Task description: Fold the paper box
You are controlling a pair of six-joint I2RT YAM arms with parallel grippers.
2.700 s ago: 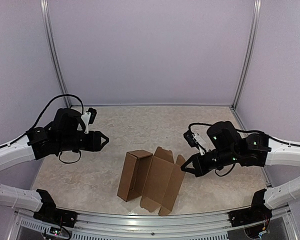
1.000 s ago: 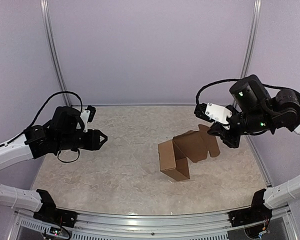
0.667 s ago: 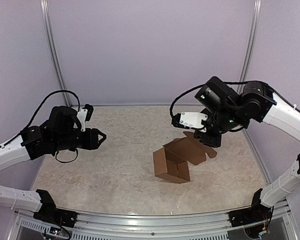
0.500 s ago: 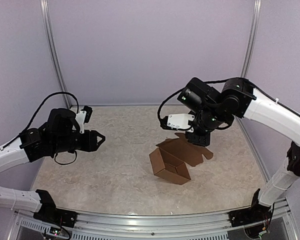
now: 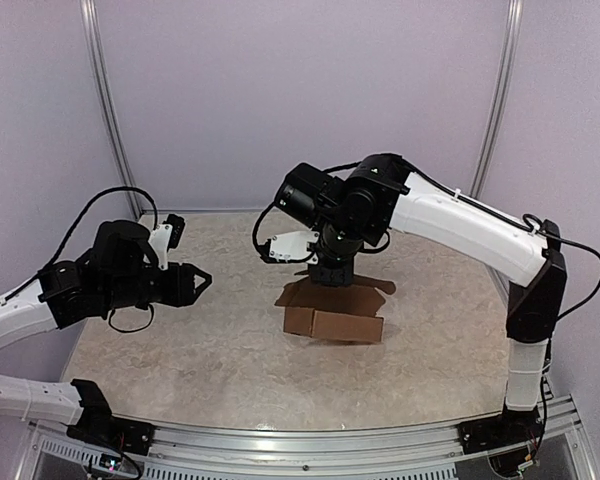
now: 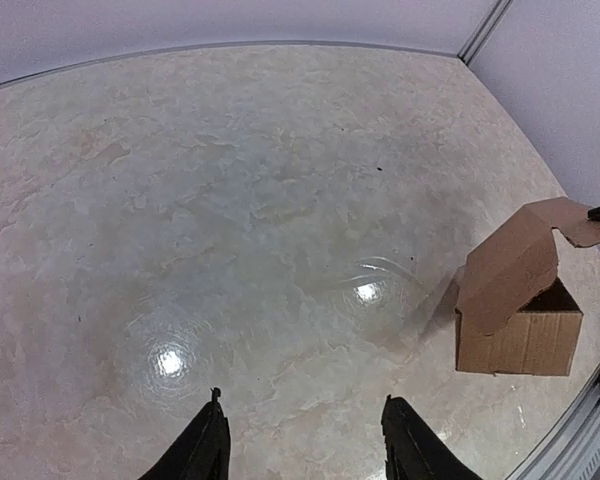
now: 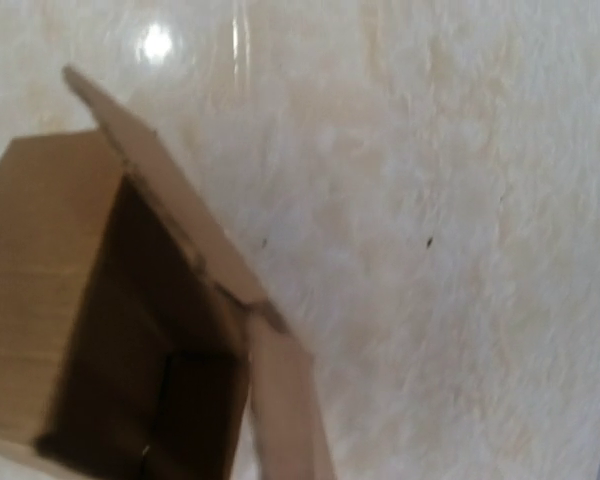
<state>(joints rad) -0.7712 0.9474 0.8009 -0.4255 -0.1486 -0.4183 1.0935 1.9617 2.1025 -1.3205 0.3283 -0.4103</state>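
The plain brown cardboard carton (image 5: 332,322) sits on the pale marbled tabletop (image 5: 210,340), about mid-table and slightly right of centre, well clear of the table's edges. It rests on a long side, its open mouth facing upward and toward the back. One large flap stands raised and bent over the opening, and a smaller rounded flap reaches out beyond it on the right-hand side.

In the left wrist view the carton (image 6: 520,340) lies far to the right, with its lid flap angled up like a roof. The right wrist view is blurred. It looks straight down into the carton's (image 7: 50,250) dark interior, and a flap edge runs diagonally across the picture above the tabletop (image 7: 460,250).

The right gripper (image 5: 331,280) hangs directly over the carton's rear flaps, its arm arched across from the right side. In the left wrist view a black tip meets the end of the raised flap at the picture's edge, possibly one of its fingers. I cannot tell whether its jaws are closed on the cardboard or parted.

The left gripper (image 5: 202,283) hovers above the tabletop (image 6: 230,200) well to the left of the carton. Its two black fingers (image 6: 205,450) are spread moderately apart and hold nothing.
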